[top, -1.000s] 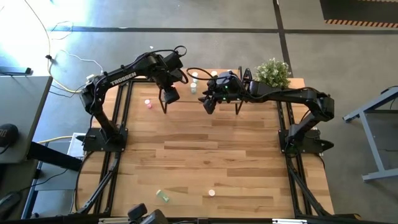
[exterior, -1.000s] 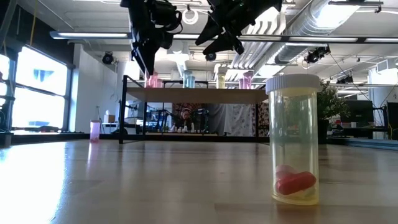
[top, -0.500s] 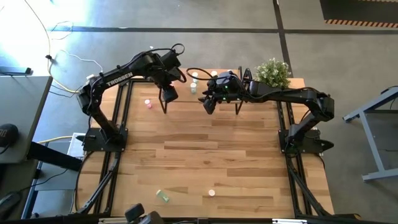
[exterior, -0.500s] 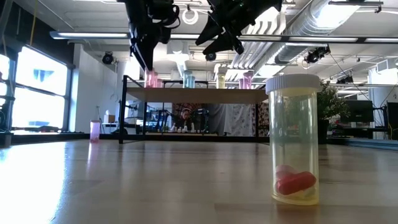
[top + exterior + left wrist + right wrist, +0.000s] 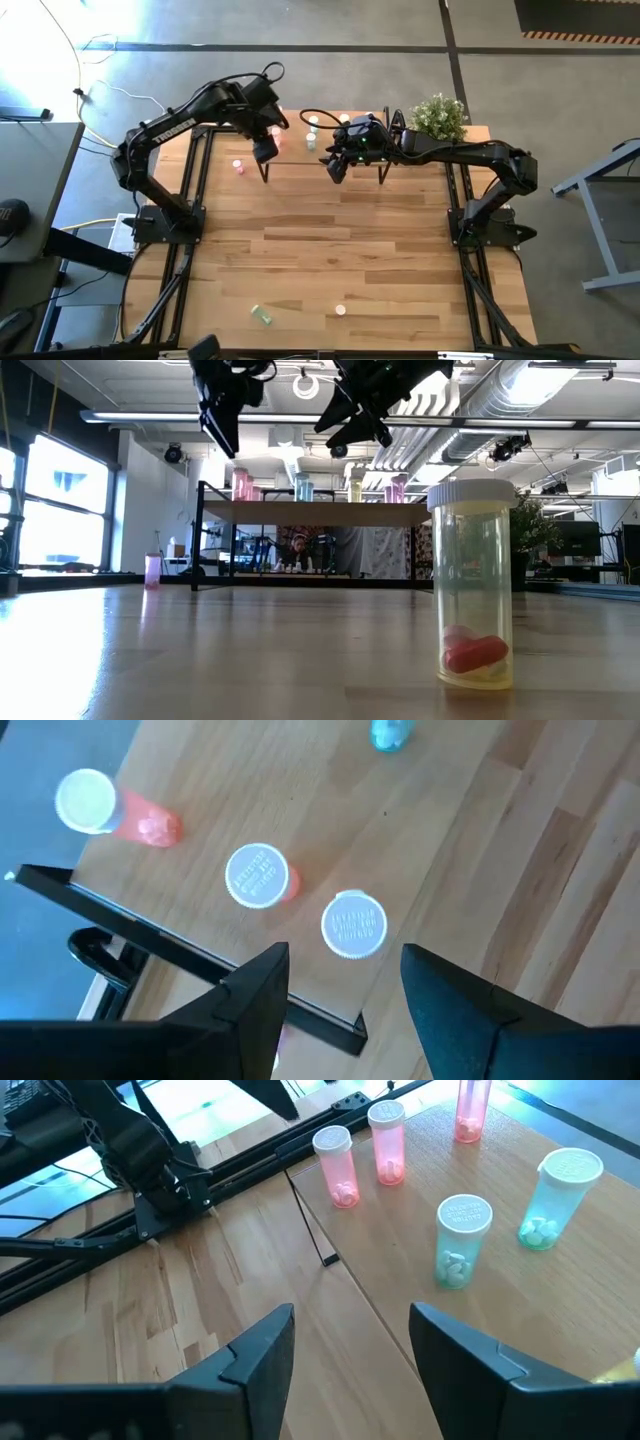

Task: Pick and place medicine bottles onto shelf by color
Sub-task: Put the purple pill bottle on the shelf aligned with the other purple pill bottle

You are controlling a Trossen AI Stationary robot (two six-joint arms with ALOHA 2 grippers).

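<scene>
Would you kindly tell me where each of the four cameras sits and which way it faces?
High view: overhead, straight down on the table; both arms show.
Low view: at tabletop height, facing the shelf past a yellow bottle; both arms hang from above.
Left wrist view: down on pink bottles, between the left tool fingers.
Right wrist view: onto the shelf's bottles, right tool open.
Shared: both wrist views show the pink bottles.

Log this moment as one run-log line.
left gripper: open, empty, above shelf | right gripper: open, empty, above shelf | pink bottles: standing on shelf

Left arm (image 5: 200, 105) seemingly hides part of the shelf (image 5: 300, 150).
</scene>
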